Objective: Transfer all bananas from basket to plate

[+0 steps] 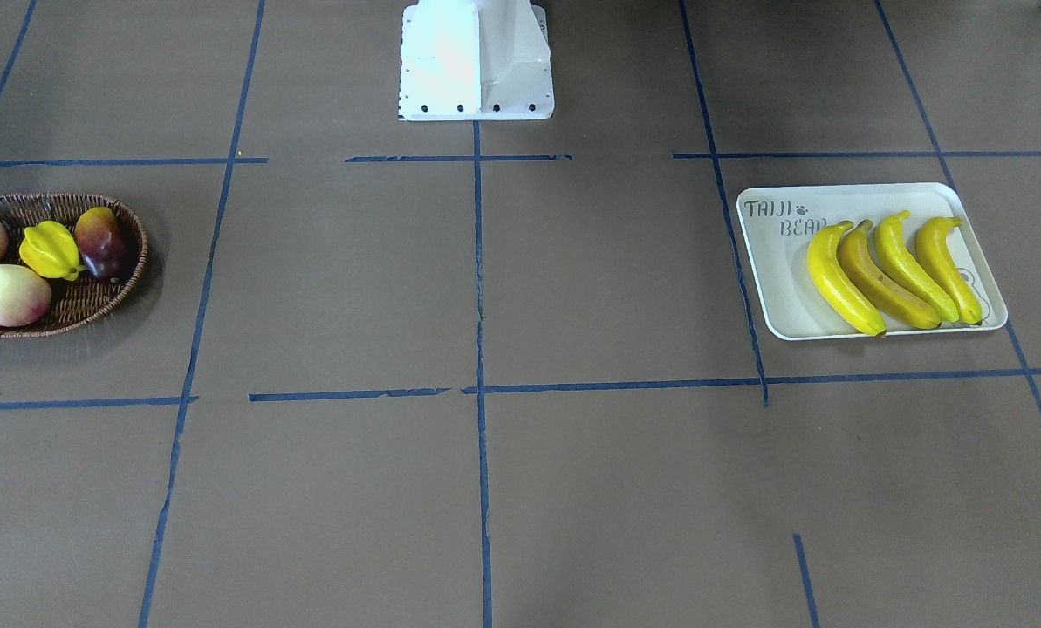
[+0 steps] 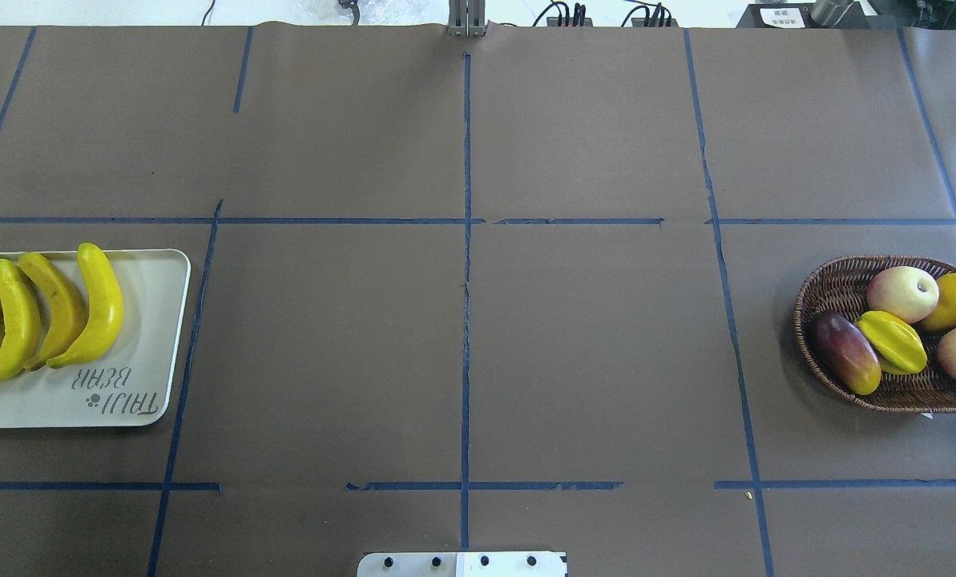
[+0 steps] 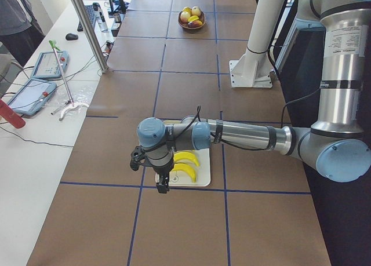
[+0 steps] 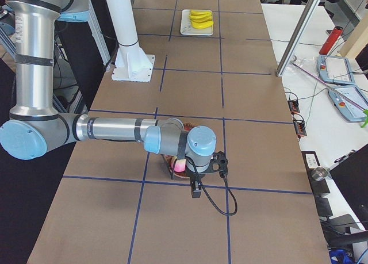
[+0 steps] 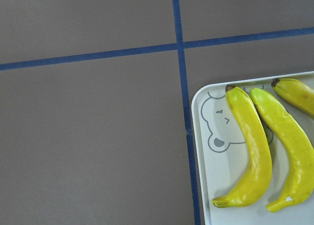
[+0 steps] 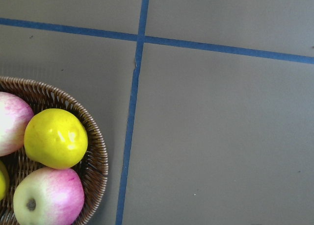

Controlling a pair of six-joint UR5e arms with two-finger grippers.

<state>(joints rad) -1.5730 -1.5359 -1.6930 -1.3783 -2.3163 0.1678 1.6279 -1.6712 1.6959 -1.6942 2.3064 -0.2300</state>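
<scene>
Several bright yellow bananas [image 1: 891,270] lie side by side on the cream plate [image 1: 773,262] printed "TAIJI BEAR"; both also show in the overhead view, bananas [image 2: 45,312] on plate [image 2: 153,320]. The wicker basket [image 1: 136,262] holds other fruit, and I see no banana in it [image 2: 806,320]. My left gripper [image 3: 163,185] hangs well above the table by the plate's outer edge. My right gripper [image 4: 196,190] hangs beside the basket's outer end. Both show only in side views, so I cannot tell if they are open or shut.
The basket holds two pink apples [image 2: 902,293], a yellow starfruit [image 2: 894,340], a dark red mango [image 2: 846,353] and a yellow fruit [image 6: 55,138]. The white robot base [image 1: 476,61] stands at the table's middle edge. Blue tape lines cross the brown table.
</scene>
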